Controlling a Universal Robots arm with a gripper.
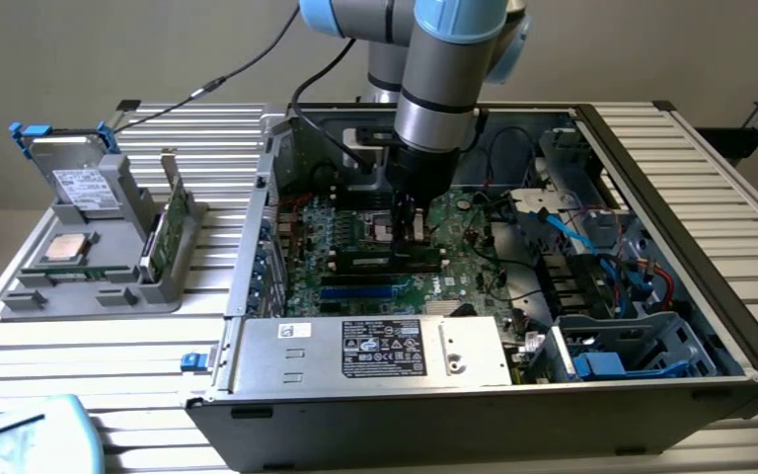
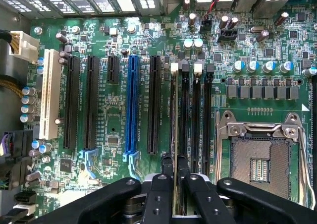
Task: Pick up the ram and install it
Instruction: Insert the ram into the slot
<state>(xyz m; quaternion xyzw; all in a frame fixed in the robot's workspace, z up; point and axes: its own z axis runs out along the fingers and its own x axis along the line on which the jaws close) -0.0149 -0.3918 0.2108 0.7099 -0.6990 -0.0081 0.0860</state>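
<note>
In the exterior view, we are seeing the arm reaching into the open computer case [image 1: 485, 425] on the tabletop [image 1: 90, 346], its claw [image 1: 415, 235] hanging low over the motherboard [image 1: 340, 237] and blocking whatever sits beneath it. In the wrist view, the ram [image 2: 174, 110] is standing edge-on along one memory slot beside the processor socket [image 2: 260, 159], with the claw [image 2: 174, 160] straddling its near end. We are judging installation nearly done. Whether the claw is clamping the stick, or the latches are catching, we cannot tell.
</note>
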